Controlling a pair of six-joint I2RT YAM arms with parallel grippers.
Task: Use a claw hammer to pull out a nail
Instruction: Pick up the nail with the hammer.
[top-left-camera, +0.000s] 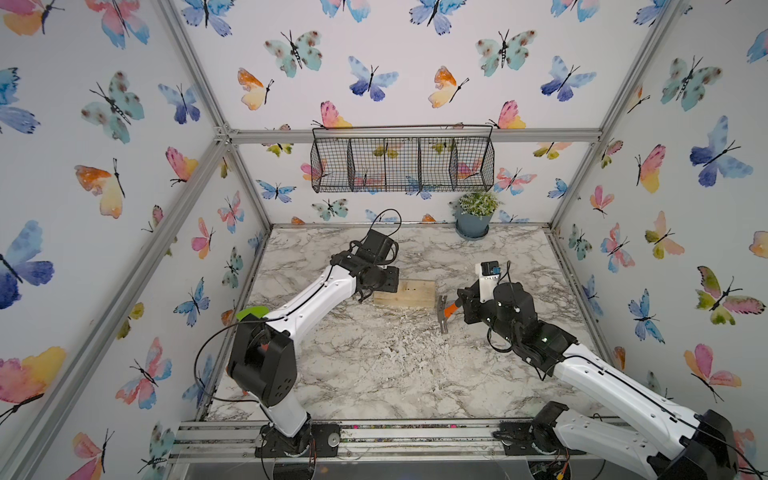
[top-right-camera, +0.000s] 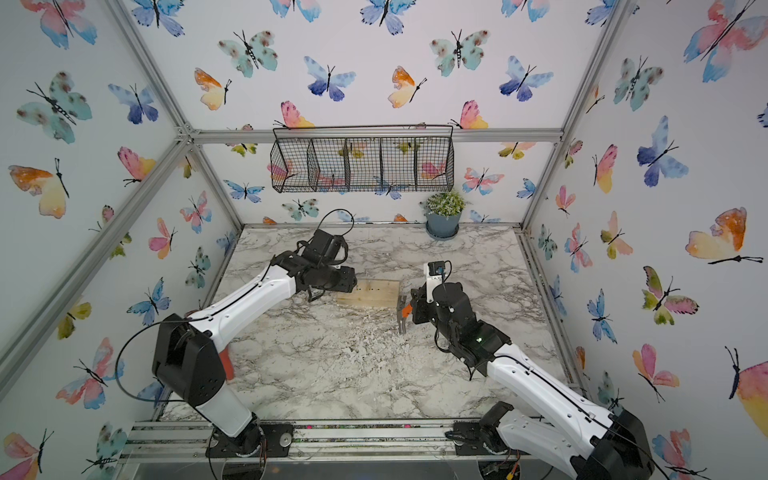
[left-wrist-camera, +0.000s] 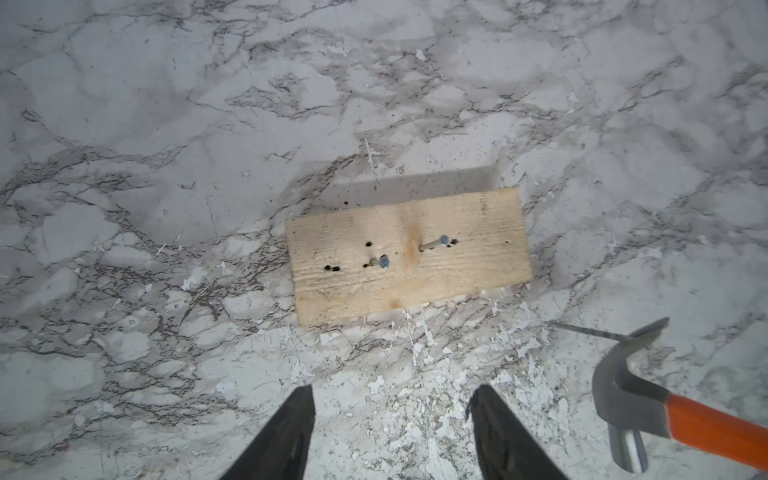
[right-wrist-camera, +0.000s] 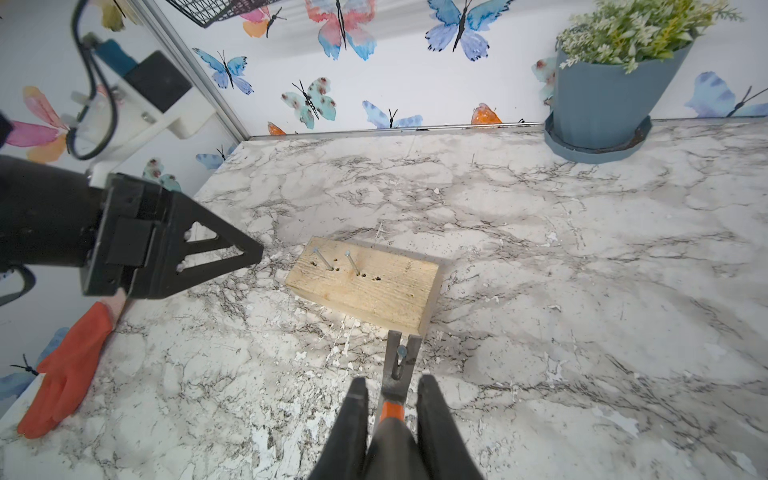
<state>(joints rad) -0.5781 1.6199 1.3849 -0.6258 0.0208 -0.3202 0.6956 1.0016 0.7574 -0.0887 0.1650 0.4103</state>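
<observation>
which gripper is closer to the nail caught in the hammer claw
Right. The right gripper is shut on the claw hammer just behind the nail; the left gripper hangs open by the wood block's opposite end.

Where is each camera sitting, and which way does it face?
Both top views: high at the front, looking down toward the back wall; left arm, right arm, wood block.
Left wrist: above the block, looking down; its open left pincer shows.
Right wrist: low, facing the potted plant; its right pincer shut on the claw hammer.
Shared: all show block and hammer.
</observation>
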